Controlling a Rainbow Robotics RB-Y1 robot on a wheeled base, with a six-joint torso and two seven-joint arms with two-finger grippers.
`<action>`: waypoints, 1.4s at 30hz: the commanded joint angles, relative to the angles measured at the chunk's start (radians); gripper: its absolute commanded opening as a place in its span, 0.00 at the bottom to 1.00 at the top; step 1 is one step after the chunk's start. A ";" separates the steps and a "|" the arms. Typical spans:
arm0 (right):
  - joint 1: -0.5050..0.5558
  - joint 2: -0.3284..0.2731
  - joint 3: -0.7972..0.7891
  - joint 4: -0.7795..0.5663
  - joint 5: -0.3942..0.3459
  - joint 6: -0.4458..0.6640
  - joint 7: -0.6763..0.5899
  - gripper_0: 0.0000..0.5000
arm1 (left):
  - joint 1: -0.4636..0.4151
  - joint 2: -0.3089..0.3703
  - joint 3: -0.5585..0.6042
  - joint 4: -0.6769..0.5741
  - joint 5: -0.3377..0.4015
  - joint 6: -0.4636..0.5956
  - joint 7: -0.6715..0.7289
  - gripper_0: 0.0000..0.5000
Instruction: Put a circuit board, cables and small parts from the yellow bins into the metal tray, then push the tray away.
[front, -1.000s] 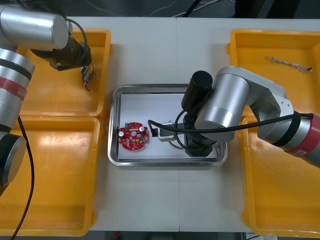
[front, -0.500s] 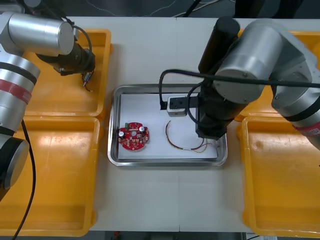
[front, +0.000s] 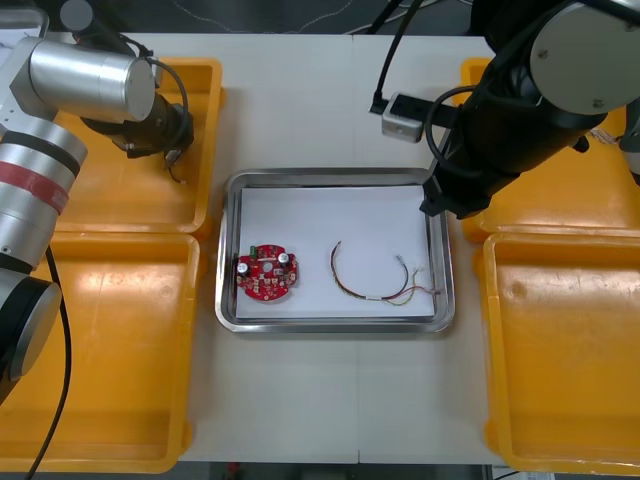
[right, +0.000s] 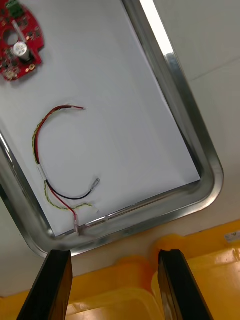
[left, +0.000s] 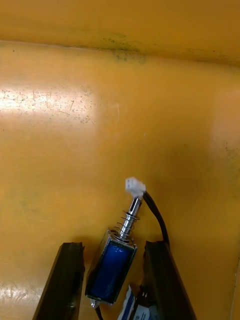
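Jaws of left gripper (left: 114, 245) close around small metal part (left: 111, 267); right gripper (right: 112, 252) gapes near metal tray (right: 192, 125).

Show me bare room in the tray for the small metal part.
Widest: the white strip between the tray's far rim and the circuit board and red and yellow cable. A narrower gap separates those two. Crowded: the cable's splayed ends by the right rim.

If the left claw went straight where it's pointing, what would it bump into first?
Most likely the floor of the yellow bin. The left gripper points at it with nothing between, though the small metal part between its jaws would probably touch first. Depth is unclear.
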 joint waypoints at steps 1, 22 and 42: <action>0.018 -0.012 -0.098 -0.035 -0.014 0.003 -0.084 1.00 | 0.003 -0.018 -0.016 -0.008 -0.012 -0.013 -0.092 0.48; 0.155 -0.170 -0.285 -0.034 0.019 0.003 -0.443 1.00 | 0.006 0.002 0.049 -0.096 0.002 0.142 -0.104 0.00; 0.209 -0.201 -0.441 0.112 0.257 0.003 -0.468 1.00 | 0.078 0.073 0.149 -0.427 0.045 0.571 -0.121 0.00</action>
